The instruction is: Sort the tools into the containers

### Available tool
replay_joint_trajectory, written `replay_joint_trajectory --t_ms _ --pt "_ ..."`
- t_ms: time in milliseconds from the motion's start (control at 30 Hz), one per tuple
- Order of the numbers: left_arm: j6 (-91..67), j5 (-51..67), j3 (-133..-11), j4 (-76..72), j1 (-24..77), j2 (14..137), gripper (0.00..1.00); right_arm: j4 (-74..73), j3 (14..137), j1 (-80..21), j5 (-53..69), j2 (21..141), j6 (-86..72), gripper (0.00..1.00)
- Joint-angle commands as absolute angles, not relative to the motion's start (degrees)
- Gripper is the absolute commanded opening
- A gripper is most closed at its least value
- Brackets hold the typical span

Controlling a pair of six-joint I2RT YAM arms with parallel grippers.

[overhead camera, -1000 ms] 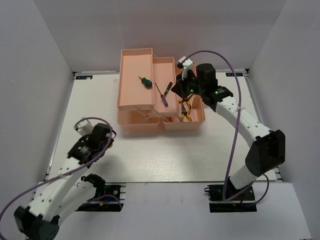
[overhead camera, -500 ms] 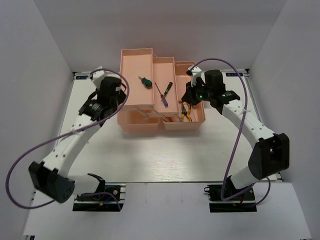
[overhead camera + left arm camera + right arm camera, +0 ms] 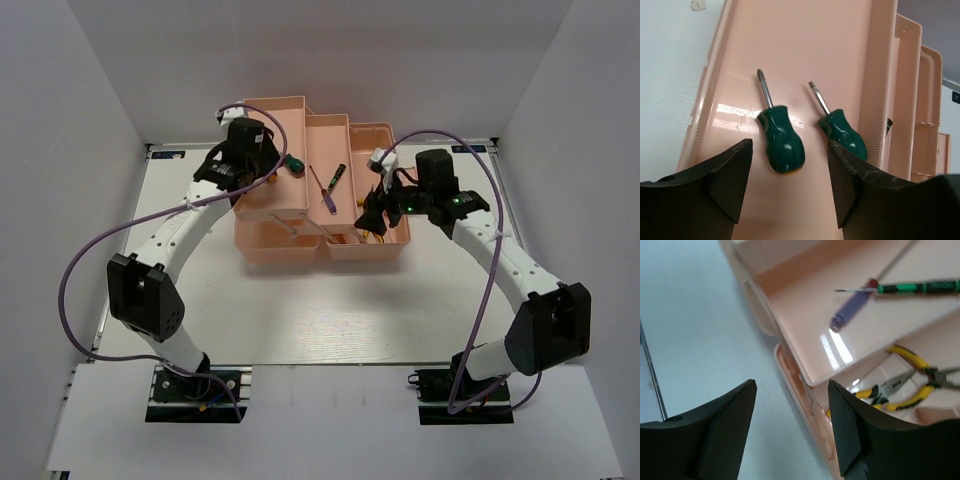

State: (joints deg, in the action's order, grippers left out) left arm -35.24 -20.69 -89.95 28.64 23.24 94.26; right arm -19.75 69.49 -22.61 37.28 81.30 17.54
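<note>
- Top external: a salmon-pink, translucent toolbox [image 3: 275,101] stands open at the far middle of the white table [image 3: 300,310], its trays stepped out side by side. The left gripper [image 3: 268,168] hangs over the left tray, just beside a green-handled screwdriver [image 3: 293,163]. A purple-handled screwdriver [image 3: 323,192] and a slim green-and-black screwdriver [image 3: 339,176] lie crossed in the middle tray. The right gripper [image 3: 368,212] hangs at the lower right compartment, where yellow-handled pliers [image 3: 372,230] show. From this height neither pincer's spread can be read.
- Left wrist: the left gripper [image 3: 789,150] stands wide and clasps nothing, its dark fingers [image 3: 720,185] framing the glossy tray floor of the toolbox [image 3: 805,50]. Two stubby tools lie there side by side without touching, blades pointing away. One is the orange-ended screwdriver [image 3: 781,146], dark green with an orange butt. The other is the green-handled screwdriver [image 3: 844,134], close to the ribbed right wall.
- Right wrist: the right gripper [image 3: 792,385] is also spread wide and empty, above the toolbox [image 3: 805,290] edge and the table [image 3: 690,315]. In the upper tray the purple-handled screwdriver [image 3: 852,311] lies with the tip of the green-and-black screwdriver [image 3: 920,287] near its red collar. The yellow-handled pliers [image 3: 902,384] lie overlapping in the compartment below.
</note>
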Motion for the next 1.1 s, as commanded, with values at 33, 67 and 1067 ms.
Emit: replay_joint_trajectory --t_ms 33,67,1067 --pt "-32.44 -17.14 -95.09 27.77 22.85 92.37 0.72 -20.13 68.56 -23.29 53.93 79.8 31.44 0.61" --pt "-31.91 -17.14 -95.62 27.77 22.85 91.33 0.72 -19.26 67.6 -23.38 56.23 79.89 33.38 0.51" --pt "-56.95 -28.92 -46.15 58.97 22.85 31.21 0.77 10.36 74.62 -55.72 20.49 106.17 59.06 0.53"
